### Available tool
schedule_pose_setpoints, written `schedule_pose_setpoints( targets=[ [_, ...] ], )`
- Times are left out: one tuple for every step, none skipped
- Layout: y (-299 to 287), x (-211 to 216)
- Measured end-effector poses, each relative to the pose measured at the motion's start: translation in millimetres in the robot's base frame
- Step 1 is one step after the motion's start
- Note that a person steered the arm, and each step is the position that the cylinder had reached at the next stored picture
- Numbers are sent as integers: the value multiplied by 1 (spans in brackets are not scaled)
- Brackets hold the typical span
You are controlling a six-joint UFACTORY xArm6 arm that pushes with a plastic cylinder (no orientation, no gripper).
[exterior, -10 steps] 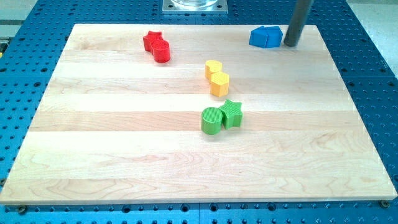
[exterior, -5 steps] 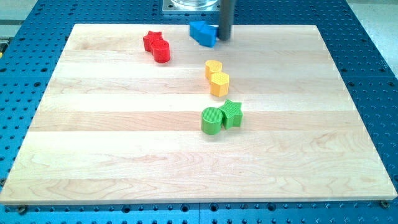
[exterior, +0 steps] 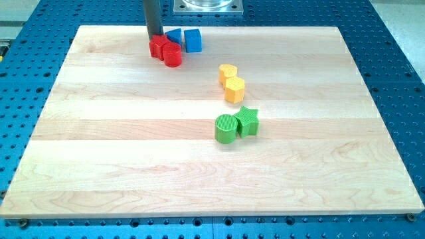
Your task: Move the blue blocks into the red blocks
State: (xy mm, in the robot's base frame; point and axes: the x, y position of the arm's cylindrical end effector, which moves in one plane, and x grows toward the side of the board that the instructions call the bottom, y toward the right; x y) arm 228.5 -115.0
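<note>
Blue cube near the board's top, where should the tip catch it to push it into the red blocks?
The flat face on the view's right of the blue cube, approached from that side: it is bare, and the red star and red cylinder lie leftward. My tip stands beside the red star.

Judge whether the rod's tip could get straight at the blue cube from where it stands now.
Probably not directly. My tip sits at the view's top-left of the red star block; that, the red cylinder and the other blue block lie between it and the blue cube.
</note>
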Motion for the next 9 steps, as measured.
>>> schedule_pose_setpoints(
  targets=[
    [36, -30],
    [113, -30],
    [138, -20],
    [128, 5],
    [117, 21],
    [128, -1],
    [102, 2],
    [95, 4],
    [82, 14]
  ],
)
